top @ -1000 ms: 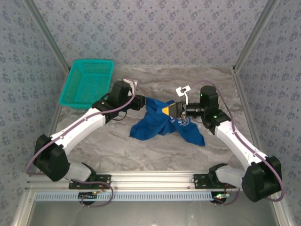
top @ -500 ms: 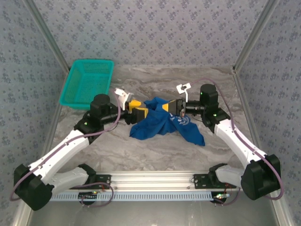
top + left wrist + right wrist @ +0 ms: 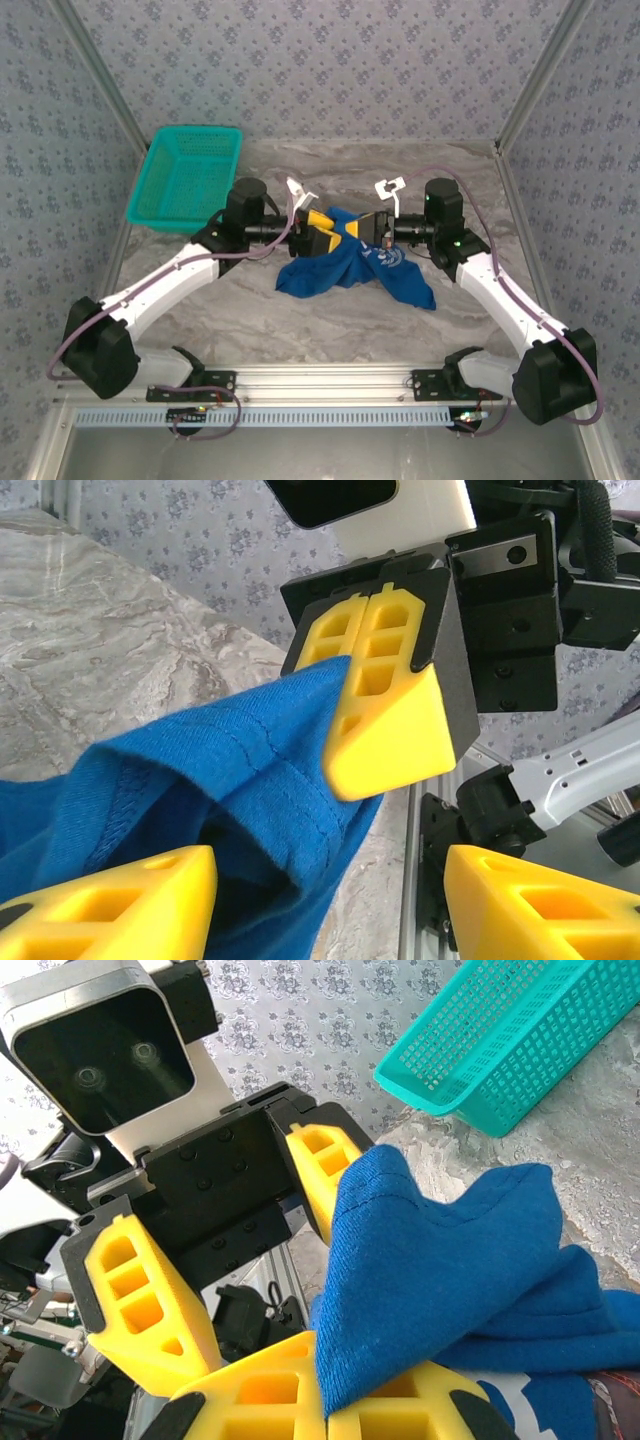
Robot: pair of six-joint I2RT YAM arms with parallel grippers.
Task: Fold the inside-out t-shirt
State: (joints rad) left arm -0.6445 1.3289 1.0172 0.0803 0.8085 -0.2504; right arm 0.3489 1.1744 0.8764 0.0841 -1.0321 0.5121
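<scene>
Royal-blue cotton t-shirt (image 3: 345, 265) bunched mid-table on the grey marbled tabletop (image 3: 300, 320). The right gripper (image 3: 355, 229) is clamped on its raised far fold. The left gripper (image 3: 328, 238), jaws apart, faces it from the left with cloth between its fingers.

Royal-blue t-shirt (image 3: 350, 262), crumpled mid-table, one edge lifted, pale print showing

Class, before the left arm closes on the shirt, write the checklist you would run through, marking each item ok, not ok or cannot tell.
1. Right gripper shut on shirt: ok.
2. Left gripper open: ok.
3. Cloth between left fingers: ok.
4. Shirt spread flat on table: not ok, bunched.
5. Grip on a hem or sleeve: cannot tell.
6. Basket apart from shirt: ok.
</scene>
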